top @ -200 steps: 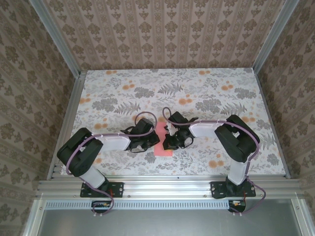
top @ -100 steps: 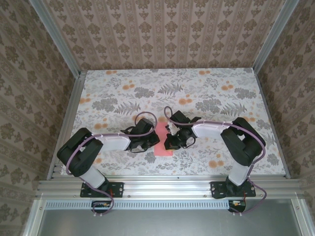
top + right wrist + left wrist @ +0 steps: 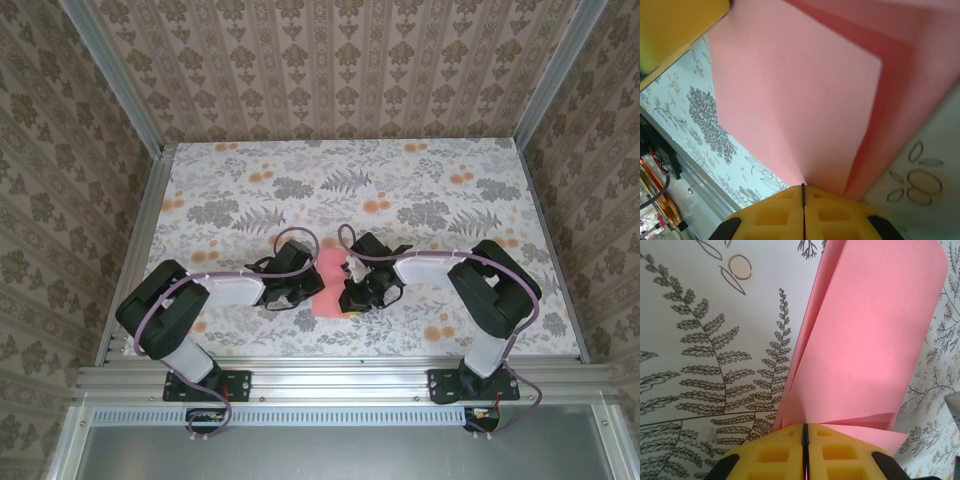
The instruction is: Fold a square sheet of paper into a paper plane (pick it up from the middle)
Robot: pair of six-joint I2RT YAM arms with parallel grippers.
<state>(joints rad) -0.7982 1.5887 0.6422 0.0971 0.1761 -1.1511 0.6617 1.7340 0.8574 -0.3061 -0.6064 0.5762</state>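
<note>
At the near edge of your fern-and-flower-printed desk (image 3: 420, 170), the two black arms bend inward from their bases and meet just ahead of front-centre. Your left tool (image 3: 804, 432) has its yellow pads pressed flat together, pinching the near end of the thin pink-red sheet of paper (image 3: 870, 340). Seen from the left wrist, the sheet runs away from the pads in layers, folded lengthwise, with a loose flap open along its left side.

Your right tool (image 3: 803, 195) is likewise closed tight, its yellow pads nipping the same sheet. From the right wrist you see a broad pale-pink panel lying over a darker pink-red layer that shows along its right side and top. A blurred yellow pad (image 3: 680, 30) cuts into the upper left corner of that view, against the paper.

From above, the sheet appears as a small pink strip between the two tools, the left tool at its left side and the right tool at its right. Whether it rests on the desk or is lifted clear, you cannot tell.

Beyond, the grey leaves and orange flower prints (image 3: 262, 176) run back to the patterned beige wall (image 3: 340, 70) inside the aluminium frame (image 3: 110, 70).
</note>
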